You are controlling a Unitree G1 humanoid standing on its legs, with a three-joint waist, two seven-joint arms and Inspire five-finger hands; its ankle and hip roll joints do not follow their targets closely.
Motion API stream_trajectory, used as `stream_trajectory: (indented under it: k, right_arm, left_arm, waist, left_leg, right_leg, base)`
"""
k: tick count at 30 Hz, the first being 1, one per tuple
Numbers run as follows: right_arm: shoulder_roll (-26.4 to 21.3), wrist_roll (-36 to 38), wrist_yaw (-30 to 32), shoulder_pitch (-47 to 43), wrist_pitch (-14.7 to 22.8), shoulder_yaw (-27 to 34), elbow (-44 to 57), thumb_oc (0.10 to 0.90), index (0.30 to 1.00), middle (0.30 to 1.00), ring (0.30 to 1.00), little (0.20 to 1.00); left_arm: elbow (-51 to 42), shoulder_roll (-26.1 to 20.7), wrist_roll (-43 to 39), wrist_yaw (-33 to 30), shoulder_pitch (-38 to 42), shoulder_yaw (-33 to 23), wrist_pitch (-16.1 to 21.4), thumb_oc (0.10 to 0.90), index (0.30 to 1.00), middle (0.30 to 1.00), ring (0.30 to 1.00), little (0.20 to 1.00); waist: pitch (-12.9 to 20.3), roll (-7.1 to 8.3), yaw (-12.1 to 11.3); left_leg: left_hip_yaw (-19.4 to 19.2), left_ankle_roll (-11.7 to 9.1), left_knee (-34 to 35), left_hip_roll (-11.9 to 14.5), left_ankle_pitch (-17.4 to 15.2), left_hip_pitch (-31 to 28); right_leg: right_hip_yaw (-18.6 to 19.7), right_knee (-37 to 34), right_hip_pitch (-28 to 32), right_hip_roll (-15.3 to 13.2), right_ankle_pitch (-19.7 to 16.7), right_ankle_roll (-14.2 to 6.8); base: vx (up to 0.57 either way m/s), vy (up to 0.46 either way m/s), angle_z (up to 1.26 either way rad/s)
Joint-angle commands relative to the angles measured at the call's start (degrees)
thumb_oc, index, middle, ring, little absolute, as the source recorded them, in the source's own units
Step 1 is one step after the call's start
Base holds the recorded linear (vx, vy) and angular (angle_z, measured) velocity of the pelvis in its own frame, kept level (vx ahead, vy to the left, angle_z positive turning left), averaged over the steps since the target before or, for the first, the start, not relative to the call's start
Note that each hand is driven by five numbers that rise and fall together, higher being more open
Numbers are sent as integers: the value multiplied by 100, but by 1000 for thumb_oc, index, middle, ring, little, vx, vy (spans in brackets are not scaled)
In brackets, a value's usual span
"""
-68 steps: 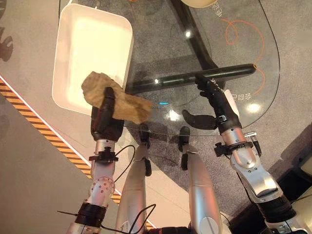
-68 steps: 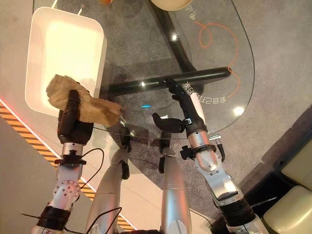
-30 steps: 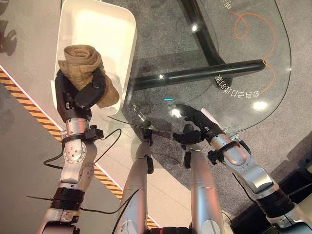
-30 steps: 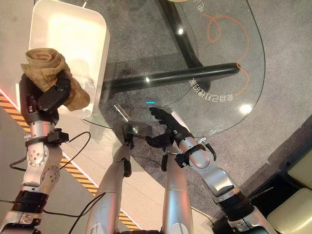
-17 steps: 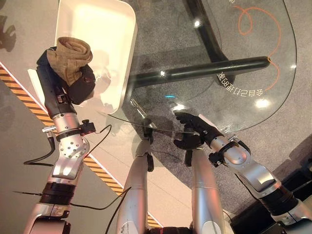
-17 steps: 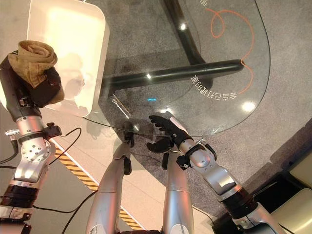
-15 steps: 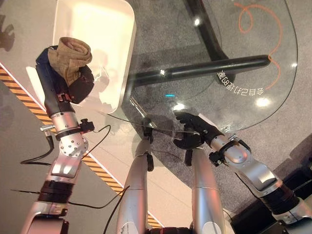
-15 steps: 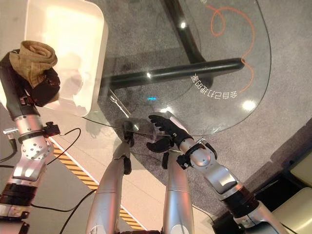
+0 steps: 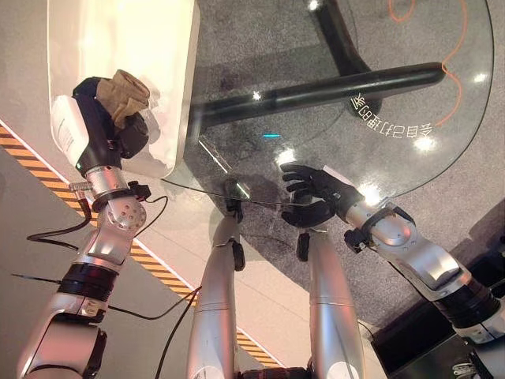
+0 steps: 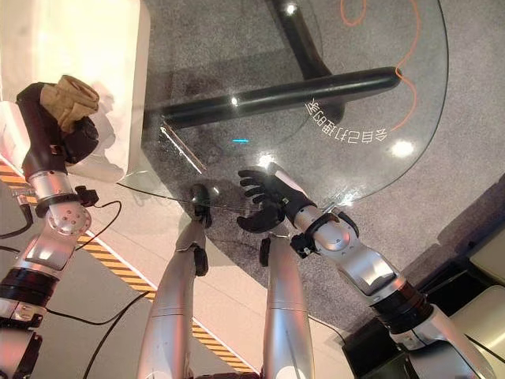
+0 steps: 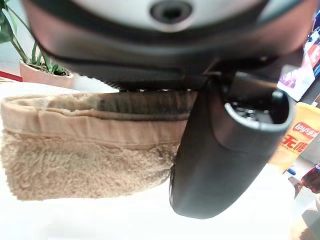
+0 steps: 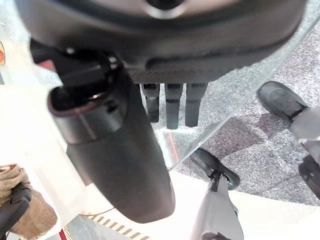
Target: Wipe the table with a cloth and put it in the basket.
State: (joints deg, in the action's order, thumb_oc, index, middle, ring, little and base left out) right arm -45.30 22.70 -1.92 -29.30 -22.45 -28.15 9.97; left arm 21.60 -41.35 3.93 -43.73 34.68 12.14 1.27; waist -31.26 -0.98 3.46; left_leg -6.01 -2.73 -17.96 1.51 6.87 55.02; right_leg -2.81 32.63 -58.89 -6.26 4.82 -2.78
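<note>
Bunched in the curled left hand (image 9: 106, 130) at the frame's upper left, the tan cloth (image 9: 123, 95) hangs over the inside of the white basket (image 9: 118, 39), so releasing now would drop it in, while the right hand (image 9: 316, 193) rests open-fingered at the glass table (image 9: 331, 47) edge.

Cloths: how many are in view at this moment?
1. The tan cloth is bunched in the left robot hand, held over the white basket on the glass table. Nothing suggests a second one.
</note>
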Motion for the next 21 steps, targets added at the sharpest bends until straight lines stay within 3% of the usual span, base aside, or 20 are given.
stream_trajectory:
  k: [1,5,10,14,21]
  right_arm:
    - [30,343,-266,117,-22,-447,170,800,900,900,900,900]
    - [-6,385,-289,-45,-15,-448,107,800,900,900,900,900]
    - [64,422,-283,-170,-37,-447,26,800,900,900,900,900]
    - [150,375,-299,-219,-92,-405,4,800,900,900,900,900]
    - [213,323,-353,-226,-43,-334,-58,800,900,900,900,900]
  left_arm:
    - [83,-372,-160,-780,429,-408,44,100,300,300,300,200]
    - [411,-339,-457,-782,642,-357,93,100,300,300,300,200]
    - [656,-174,-850,-580,871,-362,662,100,300,300,300,200]
    - [729,-135,-659,-443,1050,-335,1020,100,300,300,300,200]
    - [806,-157,-373,-254,1306,-154,1068,100,300,300,300,200]
  waist:
    - [146,125,46]
    - [146,167,76]
    - [146,218,92]
    - [146,241,115]
    - [146,259,151]
  left_leg:
    - [-359,15,-968,-287,-1045,254]
    - [-346,4,-950,-292,-966,390]
    - [-312,-11,-953,-298,-955,468]
    - [-291,-28,-958,-312,-943,517]
    - [-273,-24,-970,-333,-948,571]
  right_leg:
    - [-205,-960,11,321,-475,-176]
    - [-180,-968,-117,345,-547,-169]
    - [-161,-942,-186,381,-552,-169]
    - [-154,-960,-216,400,-578,-164]
    - [-134,-975,-264,406,-612,-169]
  base:
    - [0,0,0]
    - [0,0,0]
    - [0,0,0]
    - [0,0,0]
    - [0,0,0]
